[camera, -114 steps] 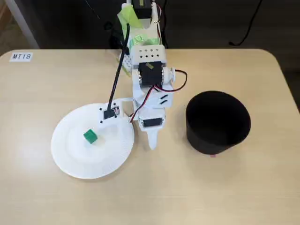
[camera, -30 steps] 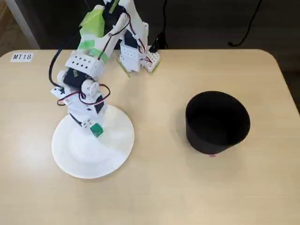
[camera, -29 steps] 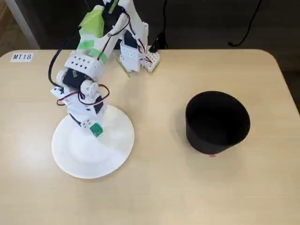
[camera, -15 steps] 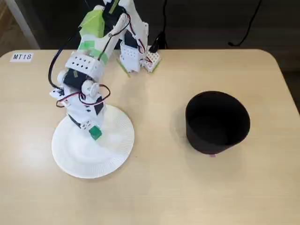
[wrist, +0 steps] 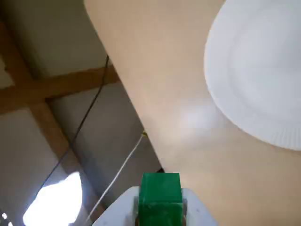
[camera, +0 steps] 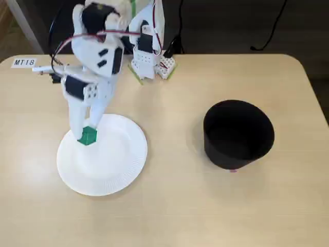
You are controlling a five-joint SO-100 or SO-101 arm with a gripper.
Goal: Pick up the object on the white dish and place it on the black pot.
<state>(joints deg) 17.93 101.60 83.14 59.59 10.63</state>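
Wrist view: the gripper [wrist: 160, 214] pinches a small green cube [wrist: 160, 195], plain-faced and sharp-edged, between its white fingers, apparently lifted clear of the ribbed-rimmed white paper plate [wrist: 263, 70]. In the fixed view the cube [camera: 88, 136] shows over the plate's [camera: 110, 170] left rim; the matte black cylindrical pot [camera: 238, 135] stands well apart on the pale wooden table [camera: 180, 206].

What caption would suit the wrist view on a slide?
The tool grips the green cube, lifted clear of the white paper plate, with the table edge and floor below in view.
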